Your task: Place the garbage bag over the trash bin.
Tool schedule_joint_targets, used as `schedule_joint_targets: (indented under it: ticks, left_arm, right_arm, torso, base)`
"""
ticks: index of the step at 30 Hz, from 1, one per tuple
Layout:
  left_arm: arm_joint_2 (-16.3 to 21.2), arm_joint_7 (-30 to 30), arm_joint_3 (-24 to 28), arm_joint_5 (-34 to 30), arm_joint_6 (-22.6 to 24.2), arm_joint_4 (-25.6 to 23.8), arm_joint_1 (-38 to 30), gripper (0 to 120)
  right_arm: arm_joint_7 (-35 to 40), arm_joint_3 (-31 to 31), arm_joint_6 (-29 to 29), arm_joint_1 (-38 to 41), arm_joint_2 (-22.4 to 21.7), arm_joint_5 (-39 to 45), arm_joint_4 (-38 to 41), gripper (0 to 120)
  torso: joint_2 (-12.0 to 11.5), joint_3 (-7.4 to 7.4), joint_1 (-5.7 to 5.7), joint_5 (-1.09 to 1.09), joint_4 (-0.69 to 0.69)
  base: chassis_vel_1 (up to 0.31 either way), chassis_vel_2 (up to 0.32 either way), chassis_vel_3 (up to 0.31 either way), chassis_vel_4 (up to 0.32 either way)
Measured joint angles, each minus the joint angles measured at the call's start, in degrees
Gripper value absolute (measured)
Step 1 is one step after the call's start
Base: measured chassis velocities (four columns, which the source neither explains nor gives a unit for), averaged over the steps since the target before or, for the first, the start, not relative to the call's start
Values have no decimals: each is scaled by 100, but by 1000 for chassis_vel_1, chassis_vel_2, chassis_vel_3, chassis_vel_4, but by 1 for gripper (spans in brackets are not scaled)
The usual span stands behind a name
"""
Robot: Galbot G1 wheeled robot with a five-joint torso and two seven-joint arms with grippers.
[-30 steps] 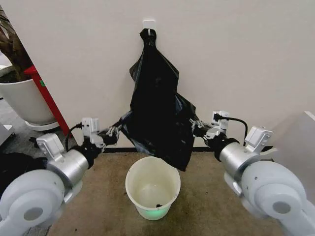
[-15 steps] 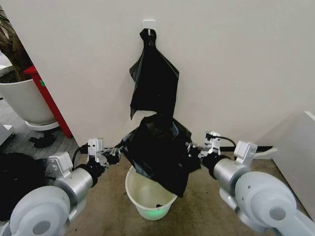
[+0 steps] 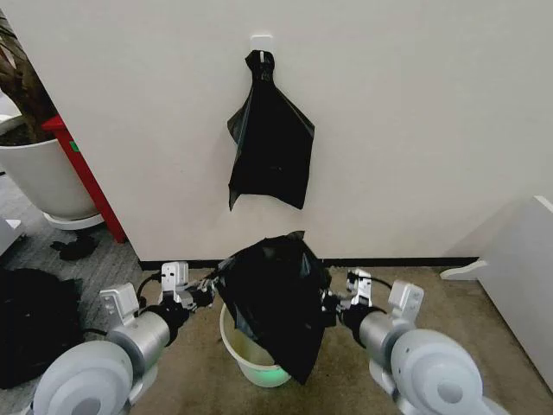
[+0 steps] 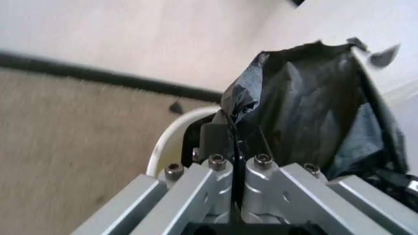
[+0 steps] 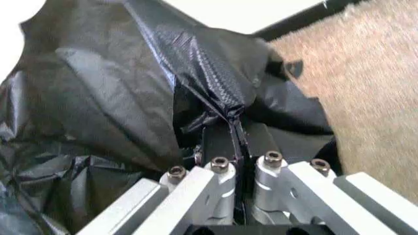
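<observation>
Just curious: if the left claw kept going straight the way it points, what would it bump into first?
Probably the garbage bag already pinched in the left gripper; past that, likely the trash bin rim, though depth is unclear.

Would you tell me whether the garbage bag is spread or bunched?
Spread: the garbage bag is stretched between both shut grippers, left and right, above the trash bin.

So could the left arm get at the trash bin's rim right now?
Probably not: the left end effector is shut on the garbage bag, and that bag drapes over most of the trash bin.
</observation>
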Motion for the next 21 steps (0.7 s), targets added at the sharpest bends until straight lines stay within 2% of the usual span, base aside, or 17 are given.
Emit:
schedule_joint_targets:
  ticks: [11,15,21]
  left_arm:
    - [-298,-190,-65,111,-14,-15,769,0]
    - [-445,-217,-74,289,-42,-16,1000,0]
    - [-625,-218,-119,601,-130,-18,1246,0]
  right_arm:
    - [238,22,-6,-567,228,-136,141,0]
    - [225,-7,-16,-799,419,-428,33,0]
    - [119,-5,-15,-827,470,-730,-123,0]
  torso:
    - [0,0,0,0,1]
    - [0,0,0,0,0]
    - [0,0,0,0,0]
  base:
    - [0,0,0,0]
    - [0,0,0,0]
    - [0,0,0,0]
